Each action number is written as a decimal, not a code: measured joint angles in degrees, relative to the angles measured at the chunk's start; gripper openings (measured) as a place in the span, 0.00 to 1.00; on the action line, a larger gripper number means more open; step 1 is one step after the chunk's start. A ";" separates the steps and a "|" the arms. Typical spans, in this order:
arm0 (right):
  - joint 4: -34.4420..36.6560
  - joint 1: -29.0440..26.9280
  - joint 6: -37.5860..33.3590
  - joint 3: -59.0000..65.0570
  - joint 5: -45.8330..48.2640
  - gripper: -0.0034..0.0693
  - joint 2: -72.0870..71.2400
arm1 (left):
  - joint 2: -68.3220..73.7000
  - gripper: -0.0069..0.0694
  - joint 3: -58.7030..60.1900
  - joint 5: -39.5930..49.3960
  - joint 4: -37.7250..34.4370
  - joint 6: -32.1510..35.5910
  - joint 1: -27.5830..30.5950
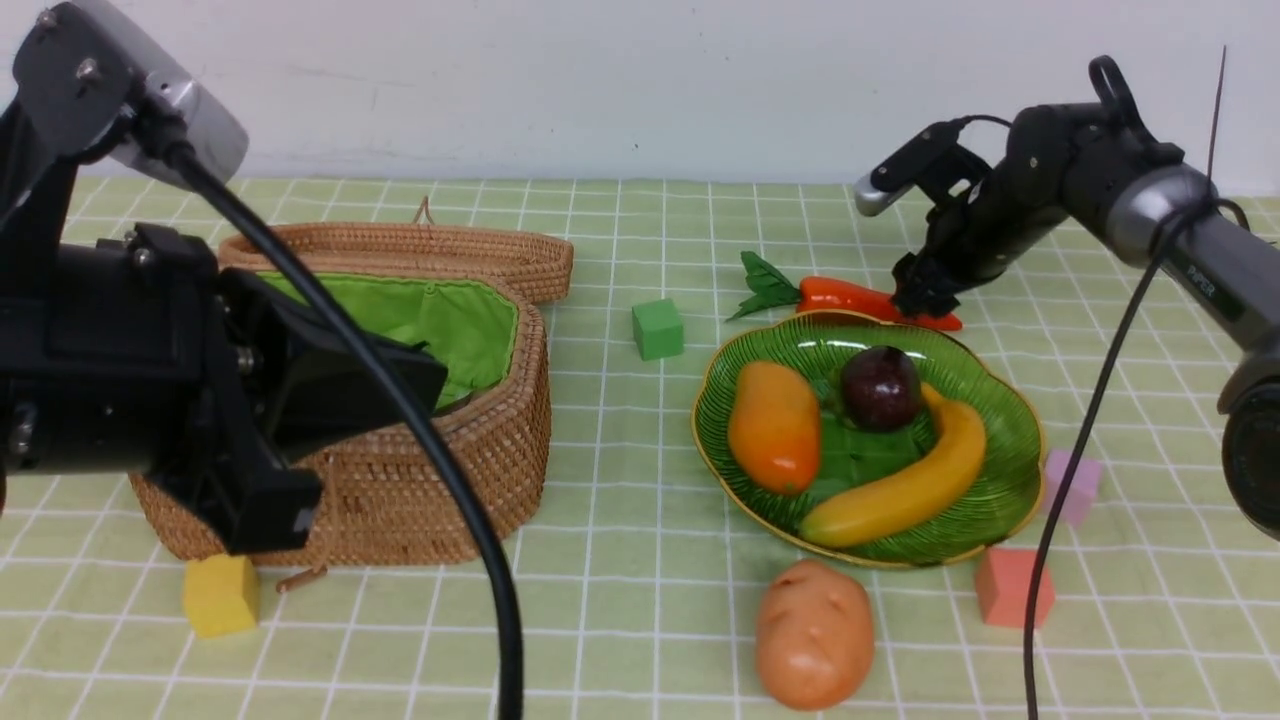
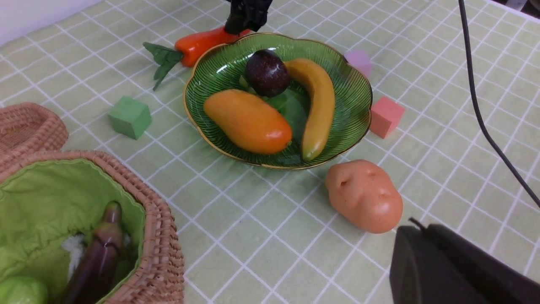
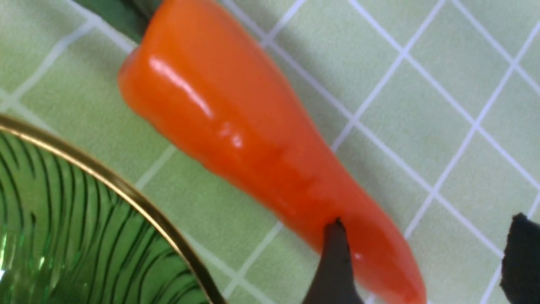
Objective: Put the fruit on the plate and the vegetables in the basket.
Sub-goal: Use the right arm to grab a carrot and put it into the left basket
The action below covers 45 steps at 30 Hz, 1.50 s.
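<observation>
The green plate (image 1: 1000,400) holds a mango (image 1: 774,427), a dark mangosteen (image 1: 880,387) and a banana (image 1: 915,480). Behind it on the cloth lies the carrot (image 1: 840,295). My right gripper (image 1: 920,300) is down over the carrot's thin end, open; in the right wrist view one finger (image 3: 333,261) is beside the carrot (image 3: 253,139) and the other stands well apart. A potato (image 1: 813,633) sits in front of the plate. The wicker basket (image 1: 450,470) holds an eggplant (image 2: 99,261) and a green gourd (image 2: 21,291). My left gripper (image 2: 417,230) is shut and empty, raised over the basket.
Foam cubes lie about: green (image 1: 657,328) between basket and plate, yellow (image 1: 220,595) before the basket, salmon (image 1: 1010,587) and lilac (image 1: 1075,485) right of the plate. The basket's lid (image 1: 450,250) lies flat behind it. A black cable (image 1: 1090,420) hangs at the right.
</observation>
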 joint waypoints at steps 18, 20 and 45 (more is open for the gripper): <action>0.00 0.00 0.00 0.00 -3.34 0.71 2.22 | 0.00 0.07 0.00 0.44 0.00 0.00 0.00; 0.00 0.00 0.00 0.00 -3.63 0.70 2.34 | 0.00 0.07 0.00 0.44 0.00 0.00 0.00; 0.16 0.00 -2.95 0.00 -0.89 0.09 2.34 | 0.00 0.07 0.00 0.44 0.37 0.00 0.00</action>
